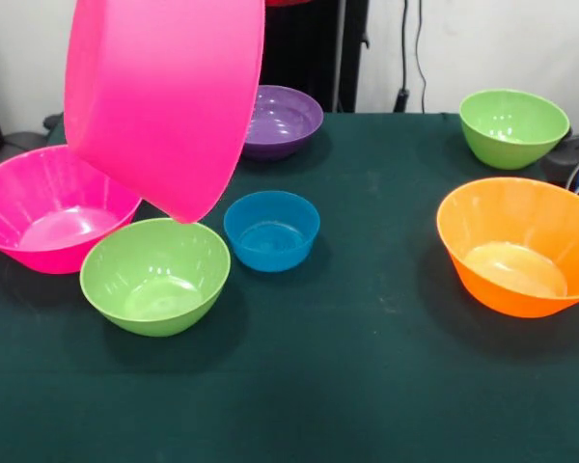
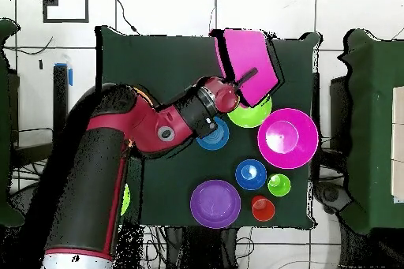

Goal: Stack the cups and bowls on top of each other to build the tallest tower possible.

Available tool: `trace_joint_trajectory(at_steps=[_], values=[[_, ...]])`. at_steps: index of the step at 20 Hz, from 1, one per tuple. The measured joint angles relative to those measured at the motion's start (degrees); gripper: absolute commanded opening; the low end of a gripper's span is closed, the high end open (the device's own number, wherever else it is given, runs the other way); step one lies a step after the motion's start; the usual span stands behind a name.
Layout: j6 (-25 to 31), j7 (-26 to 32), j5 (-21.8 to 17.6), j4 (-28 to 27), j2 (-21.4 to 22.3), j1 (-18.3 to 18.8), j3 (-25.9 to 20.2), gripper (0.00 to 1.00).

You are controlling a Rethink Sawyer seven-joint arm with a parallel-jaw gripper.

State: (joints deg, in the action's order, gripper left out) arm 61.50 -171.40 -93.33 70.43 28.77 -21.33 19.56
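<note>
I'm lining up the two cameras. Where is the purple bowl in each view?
Front view: the purple bowl sits at the table's far edge, left of centre, partly behind the lifted pink bowl.
Overhead view: the purple bowl lies near the bottom edge of the cloth.
Shared landmark: the lifted pink bowl.

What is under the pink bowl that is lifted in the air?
The lifted pink bowl hangs tilted above a green bowl, which looks empty, with a second pink bowl and a blue bowl beside it. The table directly behind the lifted bowl is covered.
</note>
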Motion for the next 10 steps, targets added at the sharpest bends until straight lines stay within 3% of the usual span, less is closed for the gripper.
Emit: trace_joint_trajectory(at_steps=[4, 7, 10], values=[[-0.7, 0.7, 5.5, 0.2, 1.8, 1.8, -0.1, 0.0], [-1.5, 2.4, 11.9, 0.2, 4.5, 4.4, 0.1, 0.0], [-1.7, 3.4, 13.5, 0.2, 5.5, 5.1, 0.5, 0.0]])
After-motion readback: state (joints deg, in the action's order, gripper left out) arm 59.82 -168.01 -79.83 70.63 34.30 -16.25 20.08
